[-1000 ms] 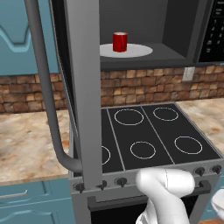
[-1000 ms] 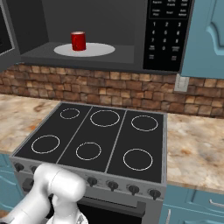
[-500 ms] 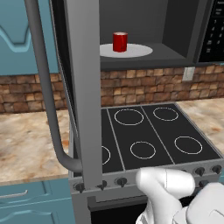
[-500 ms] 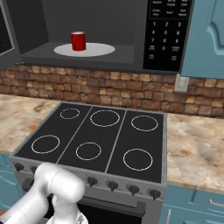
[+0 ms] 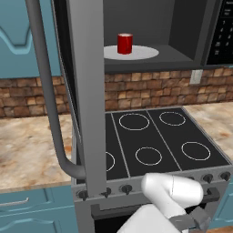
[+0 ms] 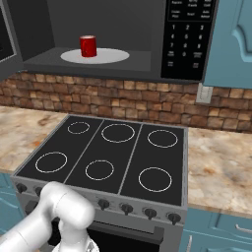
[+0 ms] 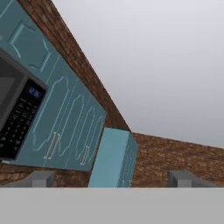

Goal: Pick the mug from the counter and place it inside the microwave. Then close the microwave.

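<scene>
1. Microwave [image 6: 123, 39], upper part of both base views: the cavity is seen standing open, its black keypad at the upper right of the right base view. The second half of the task is judged not yet done.

2. Microwave door [image 5: 86, 91], centre left of the left base view: a tall grey slab, swung fully outward toward the camera, with its long curved bar handle [image 5: 48, 100] hanging at its left. Closing it is judged to be the 1 step left.

3. Stovetop [image 6: 108, 157], centre of the right base view: black glass with white rings, nothing set on it.

4. Table [image 5: 32, 145], left of the stovetop in the left base view: mottled tan stone; no mug is seen on the visible part.

5. White round plate [image 6: 106, 55], inside the cavity, upper left of the right base view.

6. Mug [image 6: 88, 46]: small, red, upright on the left part of the plate. The placing step is judged complete.

7. Hand [image 7: 113, 180]: 2 finger tips are seen well apart at the bottom of the hand view, nothing between them; it is spread wide and empty, pointed up at teal cabinets and brick.
</scene>
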Motion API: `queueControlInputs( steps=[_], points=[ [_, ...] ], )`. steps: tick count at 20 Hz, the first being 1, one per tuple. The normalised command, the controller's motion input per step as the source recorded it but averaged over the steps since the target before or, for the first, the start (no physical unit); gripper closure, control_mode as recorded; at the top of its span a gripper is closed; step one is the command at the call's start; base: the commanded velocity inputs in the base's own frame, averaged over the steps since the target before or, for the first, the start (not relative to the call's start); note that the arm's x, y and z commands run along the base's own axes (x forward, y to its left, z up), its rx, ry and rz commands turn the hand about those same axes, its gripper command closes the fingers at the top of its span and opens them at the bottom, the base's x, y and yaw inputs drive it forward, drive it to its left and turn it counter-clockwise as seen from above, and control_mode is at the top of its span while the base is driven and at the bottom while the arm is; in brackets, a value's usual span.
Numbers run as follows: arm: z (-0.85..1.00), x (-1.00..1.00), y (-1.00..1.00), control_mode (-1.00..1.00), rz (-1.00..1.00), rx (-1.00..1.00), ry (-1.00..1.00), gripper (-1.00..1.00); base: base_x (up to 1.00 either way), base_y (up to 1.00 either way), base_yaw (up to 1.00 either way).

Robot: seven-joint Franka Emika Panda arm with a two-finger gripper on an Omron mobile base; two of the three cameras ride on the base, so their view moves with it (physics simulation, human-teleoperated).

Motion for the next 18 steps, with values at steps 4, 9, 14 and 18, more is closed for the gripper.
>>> queueControlInputs(
  steps=[4,9,14,18],
  points=[
    [0.0,0.28,0.7,-1.0,-0.01,-0.11,0.0,-1.0,0.0,0.0,0.0],
    [-0.13,0.16,0.38,-1.0,-0.07,-0.11,0.0,-1.0,0.0,0.0,0.0],
    [-0.28,0.21,0.24,-1.0,-0.07,-0.08,0.0,-1.0,0.0,0.0,0.0],
    [-0.19,0.33,0.37,-1.0,-0.08,-0.07,0.0,-1.0,0.0,0.0,0.0]
  ],
)
